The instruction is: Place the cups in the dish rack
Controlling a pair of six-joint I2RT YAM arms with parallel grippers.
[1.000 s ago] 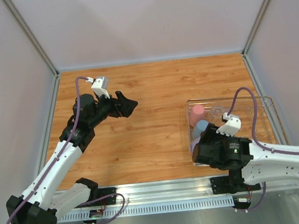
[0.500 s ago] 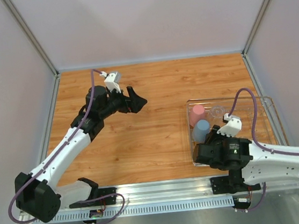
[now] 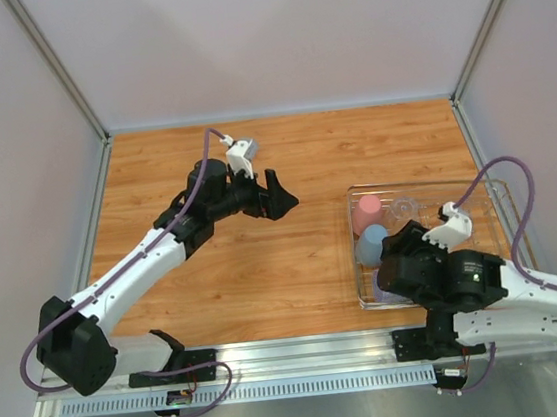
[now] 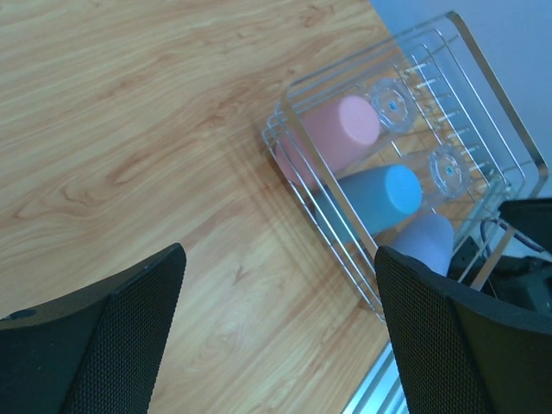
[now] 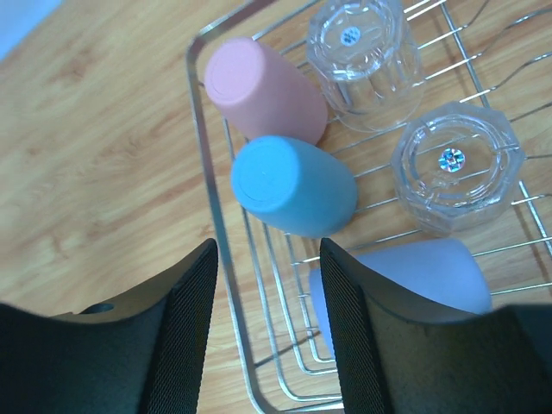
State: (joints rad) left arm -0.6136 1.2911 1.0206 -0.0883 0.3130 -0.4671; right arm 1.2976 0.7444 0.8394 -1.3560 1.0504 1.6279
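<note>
Overhead, the rack [image 3: 480,208] sits at the right near corner of the table [image 3: 295,267], its near rim close to the metal rail [image 3: 304,344] and its right rim near the side wall [image 3: 537,88]. All five cups are in it. Pink cup [image 3: 366,211] and blue cup [image 3: 371,243] line the left rim, closed ends up. Far tumbler [image 5: 362,47] stands inverted just beside pink, near tumbler [image 5: 453,168] just beside blue. Left gripper [image 3: 280,200] hangs over mid-table, well apart from the rack, with wood showing between them; its fingers are spread wide and hold nothing. Right gripper [image 5: 270,250] hovers over the rack's near left part, fingers parted, nothing gripped, the left rim and blue cup below the gap. The top view hides most of the lavender cup under the right arm. The right wrist view shows it [image 5: 414,272] in the near row, just beside blue, closed end away from the left rim. The left wrist view adds the rack's left wall as stacked wires, with the three plastic cups in a row behind it. Each tumbler base bears a small round sticker [image 5: 448,159]; its print is too small to read.
</note>
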